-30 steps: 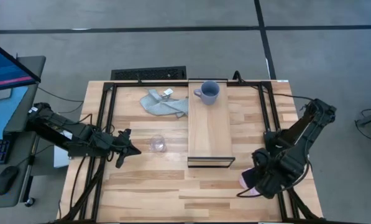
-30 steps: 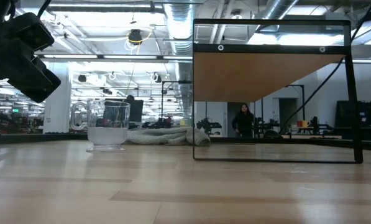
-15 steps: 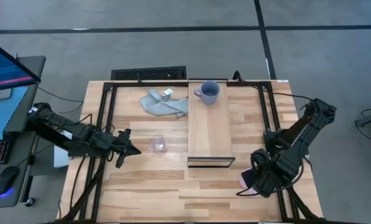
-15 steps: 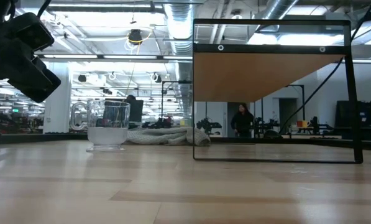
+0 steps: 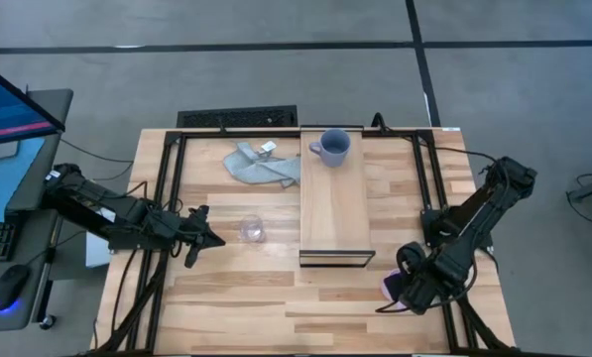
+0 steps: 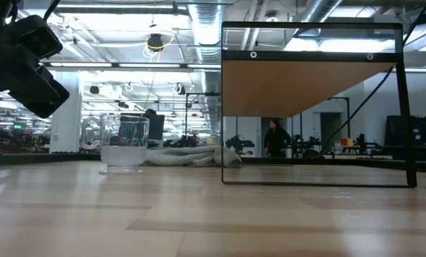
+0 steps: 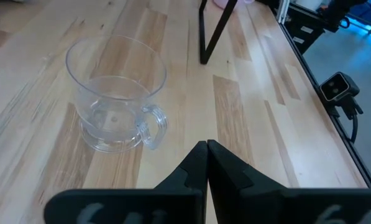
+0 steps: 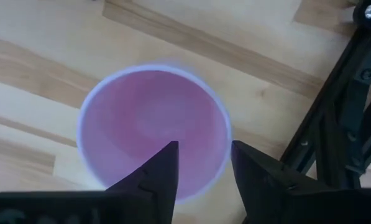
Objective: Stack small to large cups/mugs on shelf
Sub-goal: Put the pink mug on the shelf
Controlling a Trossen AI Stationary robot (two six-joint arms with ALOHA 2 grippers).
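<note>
Edging slightly inward along the table's near right edge, the right gripper [image 5: 403, 293] hangs over the pink-purple mug [image 8: 153, 130], fingers parted astride its round rim, grasping nothing yet. Across the slatted wooden table [image 5: 236, 297], the left gripper [image 7: 206, 149] rests pinched shut beside the clear glass cup [image 7: 115, 93]. On the smooth plank shelf [image 5: 335, 213] stands the blue-grey mug [image 5: 332, 147]; a crumpled grey cloth [image 5: 261, 164] lies nearby.
</note>
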